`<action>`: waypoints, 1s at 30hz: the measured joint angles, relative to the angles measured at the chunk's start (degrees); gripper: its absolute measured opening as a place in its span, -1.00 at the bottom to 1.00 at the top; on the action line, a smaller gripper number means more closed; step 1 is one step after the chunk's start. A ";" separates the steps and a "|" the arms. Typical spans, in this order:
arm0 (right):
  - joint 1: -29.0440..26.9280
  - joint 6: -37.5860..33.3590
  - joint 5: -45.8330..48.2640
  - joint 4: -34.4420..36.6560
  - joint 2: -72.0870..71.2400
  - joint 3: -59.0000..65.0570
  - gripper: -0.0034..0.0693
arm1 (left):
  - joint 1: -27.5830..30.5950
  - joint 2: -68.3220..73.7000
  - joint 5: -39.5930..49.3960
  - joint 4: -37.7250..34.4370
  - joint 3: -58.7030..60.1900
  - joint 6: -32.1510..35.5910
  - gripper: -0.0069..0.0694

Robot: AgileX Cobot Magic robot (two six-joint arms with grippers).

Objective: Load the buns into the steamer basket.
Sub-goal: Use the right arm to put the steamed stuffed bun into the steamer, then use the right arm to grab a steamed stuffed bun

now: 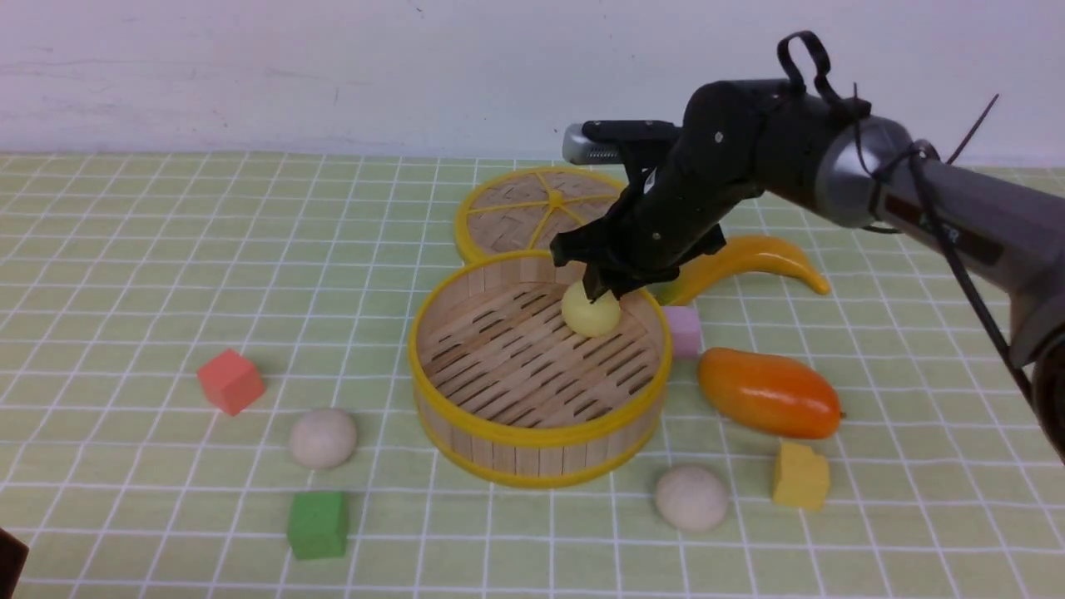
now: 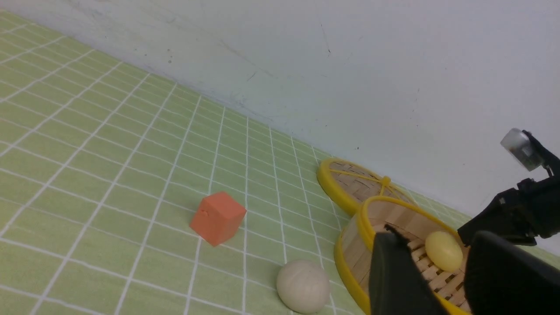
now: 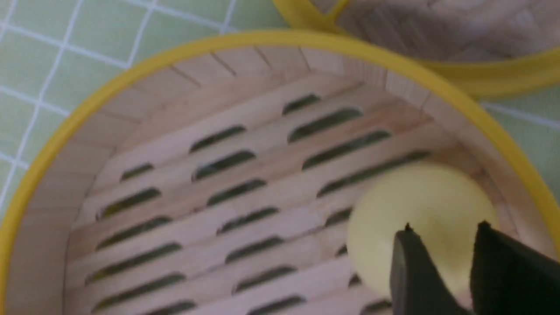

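The steamer basket (image 1: 532, 434) stands at the middle of the checked cloth. A pale yellow bun (image 1: 591, 314) lies on its slatted floor near the far right wall. My right gripper (image 1: 603, 287) hangs just above that bun. In the right wrist view its fingertips (image 3: 407, 236) stand slightly apart over the bun (image 3: 420, 201), not around it. One beige bun (image 1: 323, 437) lies on the cloth left of the basket, another (image 1: 691, 497) in front of it to the right. My left gripper (image 2: 431, 238) is open and empty, low at the near left, facing the basket (image 2: 362, 218).
The flat woven lid (image 1: 516, 208) lies behind the basket. A banana (image 1: 749, 258), a pink cube (image 1: 684, 330), an orange mango (image 1: 770, 393) and a yellow cube (image 1: 800, 476) are to the right. A red cube (image 1: 230, 381) and a green cube (image 1: 318, 524) are to the left.
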 joint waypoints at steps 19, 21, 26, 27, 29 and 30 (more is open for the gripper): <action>3.48 -0.43 21.65 -8.96 -22.70 3.92 -0.26 | 0.00 0.00 0.00 -0.06 0.00 0.00 -0.19; 4.53 -0.38 21.85 -8.77 -24.12 7.11 -0.26 | 0.00 0.00 0.00 -0.06 0.00 0.00 -0.19; 5.79 -0.33 18.13 -8.56 -28.17 22.96 -0.26 | 0.00 0.00 0.00 -0.06 0.00 0.00 -0.19; 5.79 -0.33 17.16 -8.62 -28.24 24.72 -0.26 | 0.00 0.00 0.00 -0.06 0.00 0.00 -0.19; 5.73 -0.21 12.71 -8.89 -28.26 31.38 -0.26 | 0.00 0.00 0.00 -0.12 0.00 0.00 -0.19; 5.73 -0.21 10.83 -8.82 -28.21 33.53 -0.26 | 0.00 0.00 0.00 -0.24 0.00 0.00 -0.19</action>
